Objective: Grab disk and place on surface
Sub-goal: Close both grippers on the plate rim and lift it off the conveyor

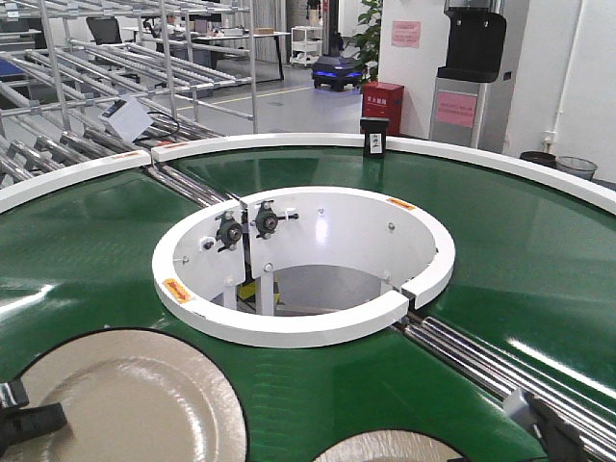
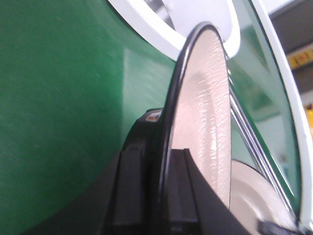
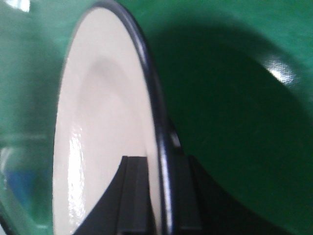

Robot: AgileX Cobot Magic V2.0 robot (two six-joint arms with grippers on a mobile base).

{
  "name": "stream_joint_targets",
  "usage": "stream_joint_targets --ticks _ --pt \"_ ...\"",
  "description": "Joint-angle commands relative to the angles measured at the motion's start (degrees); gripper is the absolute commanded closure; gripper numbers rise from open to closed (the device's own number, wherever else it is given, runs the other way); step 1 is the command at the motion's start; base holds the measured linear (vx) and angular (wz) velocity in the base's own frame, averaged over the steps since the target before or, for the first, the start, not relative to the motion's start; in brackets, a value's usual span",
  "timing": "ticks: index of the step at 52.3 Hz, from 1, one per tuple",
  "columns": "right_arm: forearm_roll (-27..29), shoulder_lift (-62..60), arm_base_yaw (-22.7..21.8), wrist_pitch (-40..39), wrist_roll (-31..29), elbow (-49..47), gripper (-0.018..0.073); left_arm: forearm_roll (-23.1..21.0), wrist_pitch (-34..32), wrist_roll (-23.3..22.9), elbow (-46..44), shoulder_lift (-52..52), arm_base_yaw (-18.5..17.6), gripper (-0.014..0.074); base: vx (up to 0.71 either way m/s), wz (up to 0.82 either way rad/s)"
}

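Observation:
Two cream disks with black rims show at the bottom of the front view, both over the green conveyor belt [image 1: 87,260]. My left gripper [image 1: 21,420] is shut on the rim of the larger left disk [image 1: 125,404]. In the left wrist view that disk [image 2: 205,107] stands edge-on between the left gripper's [image 2: 155,157] black fingers. My right gripper [image 3: 161,164] is shut on the rim of the other disk [image 3: 102,122], which is only partly in frame in the front view [image 1: 385,449]. The right gripper [image 1: 544,428] sits at the bottom right there. The surface is in view.
A white inner ring [image 1: 289,332] surrounds the belt's open centre. Metal rollers [image 1: 500,366] cross the belt at the right and at the back left. A white outer rim [image 1: 289,141] borders the belt, with a small black box [image 1: 374,136] on it. Roller racks [image 1: 115,58] stand behind.

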Motion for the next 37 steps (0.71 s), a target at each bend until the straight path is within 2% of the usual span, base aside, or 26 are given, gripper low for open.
stream_joint_targets --ticks 1,5,15,19,23,27,33,37 --pt "1.21 -6.37 0.11 3.58 5.96 -1.91 0.0567 -5.65 -0.65 -1.1 -1.79 -1.46 -0.07 0.0601 0.0 0.0" --pt "-1.02 -10.08 0.11 4.59 11.43 -4.2 0.0567 -5.6 -0.65 -1.09 -1.79 -1.46 -0.07 0.0601 0.0 0.0" --pt "-12.52 -16.69 0.11 8.69 26.76 -15.34 0.0567 -5.65 -0.28 -1.39 -1.79 -1.46 -0.07 0.0601 0.0 0.0" --pt "-14.71 -17.37 0.11 10.06 29.95 -20.04 0.0567 -5.65 1.06 -2.72 -1.79 -1.46 -0.13 0.0598 0.0 0.0" --pt "-14.72 -17.07 0.19 10.14 31.25 -25.03 0.0567 -5.89 3.8 -2.72 -1.79 -1.4 -0.6 0.0598 0.0 0.0" --pt "-12.48 -15.78 0.19 10.93 31.91 -29.05 0.0567 -7.89 5.25 -2.72 -1.79 -1.29 -2.73 0.0598 0.0 0.0" --pt "-8.22 -13.18 0.3 13.5 31.82 -33.24 0.0567 -15.98 4.2 -2.62 -1.79 -1.29 -7.57 0.0598 0.0 0.0" --pt "-6.45 -11.66 0.3 14.74 31.82 -35.84 0.0567 -19.8 2.21 -2.45 -1.79 -1.29 -11.25 0.0598 0.0 0.0"
